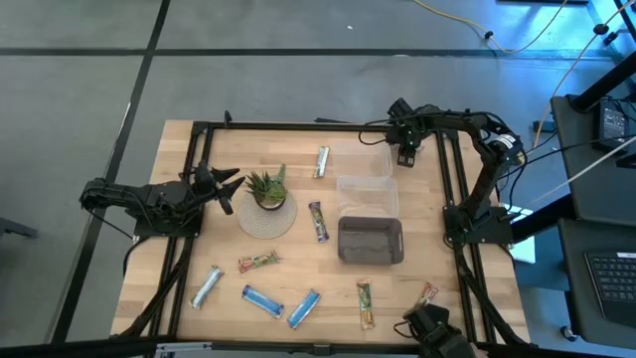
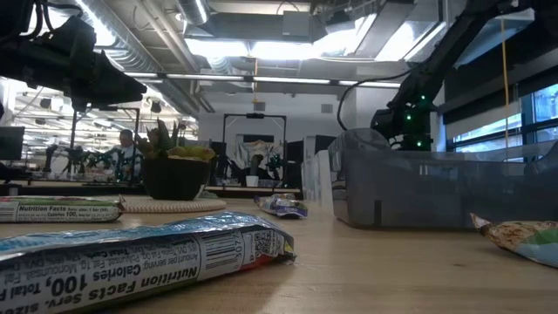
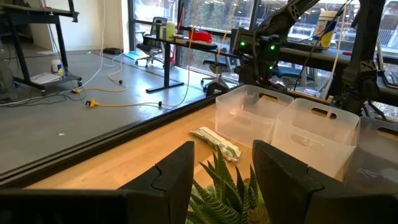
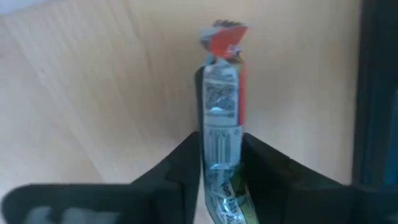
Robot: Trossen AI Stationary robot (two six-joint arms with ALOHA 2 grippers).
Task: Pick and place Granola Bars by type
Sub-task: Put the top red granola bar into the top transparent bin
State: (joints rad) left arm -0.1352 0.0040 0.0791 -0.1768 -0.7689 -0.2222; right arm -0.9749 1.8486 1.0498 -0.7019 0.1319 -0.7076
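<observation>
Several wrapped granola bars lie flat on the wooden table: a green-tan one [image 1: 321, 161] by the far edge, a purple one [image 1: 318, 221], a green-tan and red one [image 1: 258, 262], a silvery one [image 1: 207, 286], two blue ones [image 1: 263, 300] [image 1: 304, 308], and two more [image 1: 366, 304] [image 1: 427, 295] near the front. My right gripper [image 1: 405, 154] [image 4: 221, 140] hangs over the far right of the table, shut on another bar [image 4: 222, 93]. My left gripper [image 1: 224, 184] [image 3: 224, 168] is open, just left of the potted plant [image 1: 266, 189]. My right gripper pinches a silvery and red wrapped bar between its two fingers [image 4: 186, 162], at a part short of the middle [image 4: 221, 127]. The fingers point down from above and the bar lies along them. Its crimped red end [image 4: 224, 34] sticks out past the fingertips, right at the table top.
Two clear bins [image 1: 370, 159] [image 1: 368, 194] and a dark grey bin [image 1: 371, 241] stand in a row right of centre. The plant sits on a round mat [image 1: 266, 219]. A black frame [image 1: 298, 125] rims the table. Bare wood lies between the plant and the near bars.
</observation>
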